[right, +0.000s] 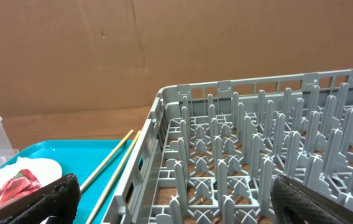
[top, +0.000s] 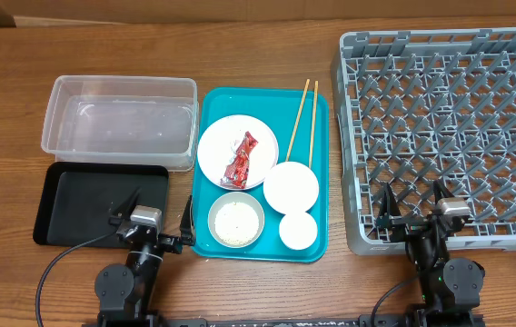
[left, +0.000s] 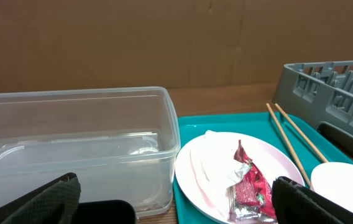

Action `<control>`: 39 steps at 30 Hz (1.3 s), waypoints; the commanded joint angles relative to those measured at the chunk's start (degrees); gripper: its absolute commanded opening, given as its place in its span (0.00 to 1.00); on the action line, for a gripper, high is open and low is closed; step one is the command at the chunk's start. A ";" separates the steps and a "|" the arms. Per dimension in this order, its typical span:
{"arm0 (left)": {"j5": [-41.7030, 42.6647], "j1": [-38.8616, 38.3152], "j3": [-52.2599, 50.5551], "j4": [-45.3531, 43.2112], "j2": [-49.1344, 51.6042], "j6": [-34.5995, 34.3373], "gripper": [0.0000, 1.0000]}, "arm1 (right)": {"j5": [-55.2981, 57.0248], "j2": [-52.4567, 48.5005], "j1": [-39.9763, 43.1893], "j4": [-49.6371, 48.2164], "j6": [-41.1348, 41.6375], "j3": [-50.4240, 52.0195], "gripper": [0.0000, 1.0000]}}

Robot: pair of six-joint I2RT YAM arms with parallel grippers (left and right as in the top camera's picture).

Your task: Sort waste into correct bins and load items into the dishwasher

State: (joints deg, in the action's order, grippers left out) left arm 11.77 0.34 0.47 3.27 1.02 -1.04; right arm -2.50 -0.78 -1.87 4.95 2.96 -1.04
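Observation:
A red snack wrapper (top: pixel 243 156) and a white paper scrap (left: pixel 217 165) lie on the white plate (top: pixel 222 136). Next to it are a white bowl (top: pixel 291 186), a greyish bowl (top: pixel 236 202) holding rice grains (top: pixel 236 222), a small white cup (top: pixel 298 230) and wooden chopsticks (top: pixel 302 121). The clear tub (top: pixel 120 123) and the black tray (top: pixel 94 204) sit at the left. The grey dish rack (top: pixel 449 118) is at the right. My left gripper (top: pixel 156 216) is open and empty by the black tray's right end. My right gripper (top: pixel 412 204) is open and empty over the rack's front edge.
The dishes all stand on a teal serving tray (top: pixel 213 100) between the bins and the rack. A brown cardboard wall (left: pixel 164 43) stands behind the table. Both arm bases are at the table's front edge.

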 commanded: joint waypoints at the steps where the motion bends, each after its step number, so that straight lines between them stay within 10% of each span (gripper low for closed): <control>1: -0.33 -0.48 -0.20 0.00 -0.37 1.07 1.00 | 0.52 0.61 0.28 -0.35 0.00 0.59 1.00; 22: 0.09 -0.48 -0.20 -0.70 -0.35 0.96 1.00 | -0.07 0.61 0.28 -0.81 0.02 0.59 1.00; 31: 4.57 -0.48 -0.17 -0.74 -0.28 -18.45 1.00 | -14.25 0.61 0.28 -2.14 0.20 0.57 1.00; 39: 13.73 -0.48 5.99 -5.97 -0.26 -19.06 1.00 | -21.66 0.57 0.28 -0.13 0.20 -7.10 1.00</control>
State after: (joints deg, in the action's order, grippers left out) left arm 21.65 0.34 1.48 -2.55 1.02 -18.11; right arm -20.05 -0.80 -1.87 3.99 2.98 -2.09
